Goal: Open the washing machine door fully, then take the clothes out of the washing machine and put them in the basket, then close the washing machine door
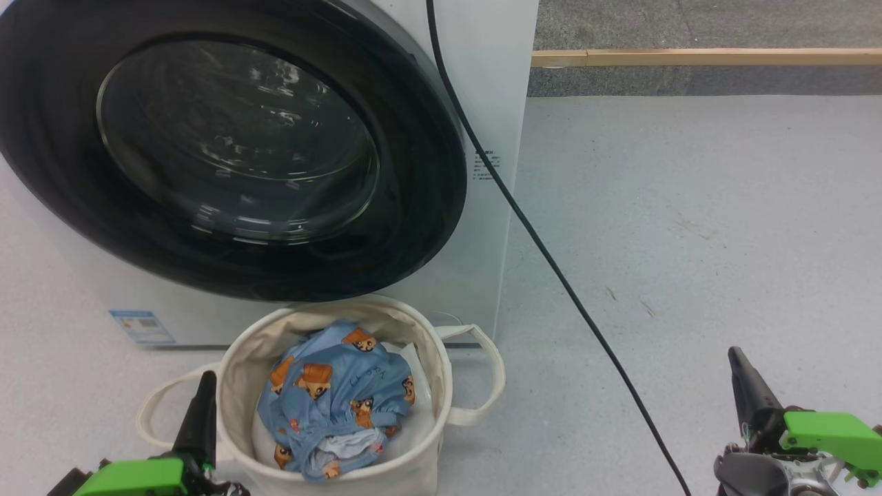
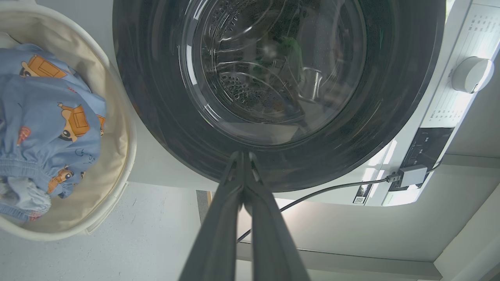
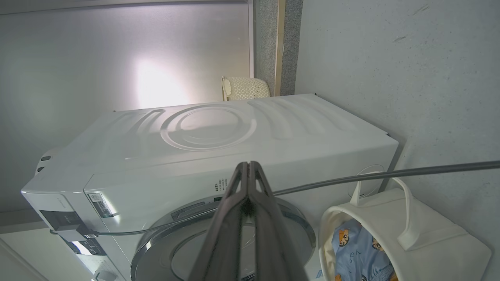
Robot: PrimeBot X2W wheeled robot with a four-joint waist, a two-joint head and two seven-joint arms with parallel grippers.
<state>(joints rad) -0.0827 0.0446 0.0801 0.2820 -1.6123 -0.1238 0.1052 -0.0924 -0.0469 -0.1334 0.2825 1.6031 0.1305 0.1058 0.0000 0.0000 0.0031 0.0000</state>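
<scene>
The washing machine door (image 1: 227,151), a black ring around a clear glass bowl, lies flat against the white washing machine (image 1: 482,103); through its glass (image 2: 273,70) I see the steel drum. The clothes (image 1: 337,399), light blue with orange bear faces, lie bunched inside the cream basket (image 1: 241,372) that stands on the floor just below the door. My left gripper (image 1: 205,379) is shut and holds nothing, just left of the basket. My right gripper (image 1: 736,355) is shut and holds nothing, low at the right over bare floor. Both wrist views show the fingertips (image 2: 243,156) (image 3: 248,166) pressed together.
A black cable (image 1: 551,255) runs from the washer's top down across the grey floor (image 1: 689,207) to the lower right. A wooden strip (image 1: 703,57) borders the floor at the back. A woven pale basket (image 3: 244,88) stands behind the washer. A blue label (image 1: 141,326) marks the washer's lower left.
</scene>
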